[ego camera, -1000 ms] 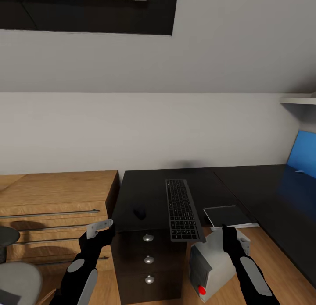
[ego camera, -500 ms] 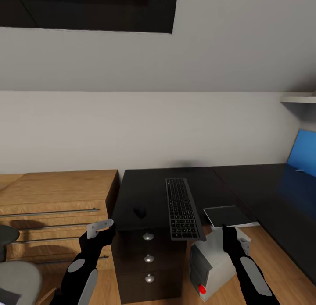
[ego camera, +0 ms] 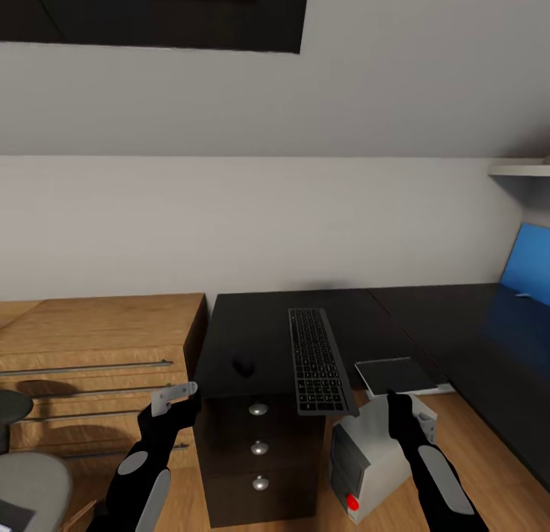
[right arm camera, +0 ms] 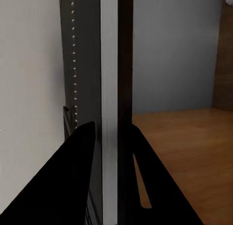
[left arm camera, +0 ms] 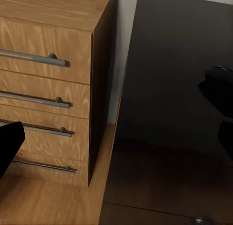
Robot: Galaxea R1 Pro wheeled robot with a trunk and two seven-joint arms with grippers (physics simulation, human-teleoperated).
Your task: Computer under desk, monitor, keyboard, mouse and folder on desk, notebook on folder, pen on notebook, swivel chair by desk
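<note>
Fingers of the right gripper [right arm camera: 109, 179] stay clamped on the computer [ego camera: 370, 459] at lower right; left fingers' state unclear; nothing has moved.

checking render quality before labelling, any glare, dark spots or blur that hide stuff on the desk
Head view: sharp, evenly lit; the mouse nearly vanishes against the black desk, while the keyboard reads clearly. Left wrist view: the glossy desk top shows soft reflections. Right wrist view: the fingers are flat black silhouettes.
</note>
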